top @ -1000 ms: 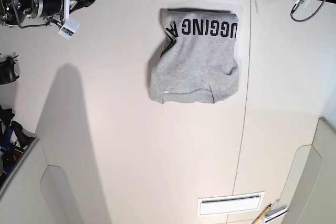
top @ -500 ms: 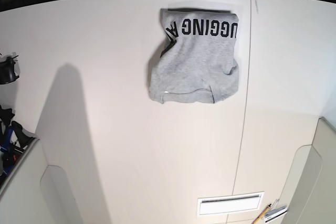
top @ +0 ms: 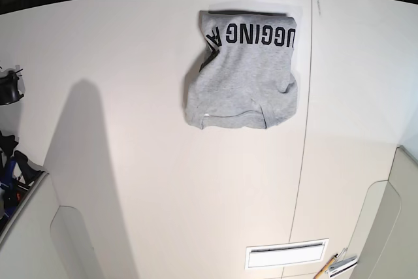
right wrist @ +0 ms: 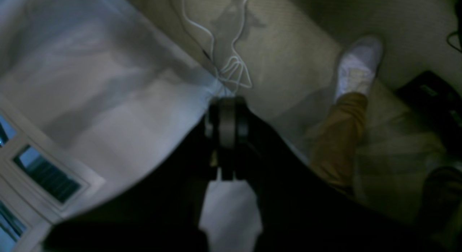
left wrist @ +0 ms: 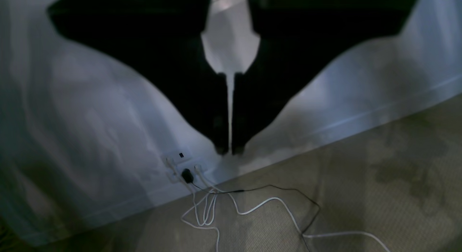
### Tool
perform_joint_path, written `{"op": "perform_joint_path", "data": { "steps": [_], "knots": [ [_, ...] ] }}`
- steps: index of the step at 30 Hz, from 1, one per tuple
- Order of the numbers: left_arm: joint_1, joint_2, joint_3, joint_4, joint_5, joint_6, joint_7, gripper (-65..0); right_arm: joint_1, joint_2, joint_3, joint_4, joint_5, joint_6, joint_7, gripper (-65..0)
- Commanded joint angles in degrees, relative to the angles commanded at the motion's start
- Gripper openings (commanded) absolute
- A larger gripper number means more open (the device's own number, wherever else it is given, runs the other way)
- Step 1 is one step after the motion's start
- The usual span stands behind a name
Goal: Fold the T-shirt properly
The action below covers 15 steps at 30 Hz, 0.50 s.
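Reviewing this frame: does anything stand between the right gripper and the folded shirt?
Nothing visible does. The T-shirt lies on open tabletop in the base view, while the right gripper points at floor and wall, so its full path back is not shown.

Room of uncertain type, possibly a lab or office. Pale table (top: 163, 181), near edge fitted with a white slotted panel (top: 286, 255); pencil (top: 324, 267) at its right. Beyond, wall sockets (left wrist: 181, 155) with black plug (left wrist: 187, 176), white cables (left wrist: 267, 200) on carpet (left wrist: 346, 194), and a paned window (right wrist: 47, 172).
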Motion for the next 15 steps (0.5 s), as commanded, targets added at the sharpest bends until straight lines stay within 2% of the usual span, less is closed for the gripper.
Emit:
{"op": "perform_joint_path", "data": {
  "steps": [5,8,12,13,15],
  "knots": [
    [-3.45,0.13,0.02,-0.96,-0.02,0.00,-0.07,-62.8,6.25,-1.07,-4.74,-3.45,-1.05,-0.39,0.94,-65.0],
    [-6.67,0.90,0.66,-3.74,-1.11,0.00,-0.02,-62.8,9.49,-3.15,-5.97,-6.54,-2.36,-0.37,2.08,-65.0],
    [-12.68,1.09,7.28,-12.79,-1.11,0.00,-1.40,-62.8,11.85,-7.80,-6.67,-11.58,-7.10,-0.37,3.08,-65.0],
    [-14.40,1.09,9.55,-15.65,-1.11,0.32,-2.82,-62.8,12.17,-9.18,-6.69,-12.94,-9.05,-0.37,3.28,-65.0],
    [-18.38,1.70,14.25,-21.16,-1.05,4.38,-5.29,-62.8,12.68,-11.80,-6.69,-16.09,-12.85,-0.37,4.37,-65.0]
  ]
}}
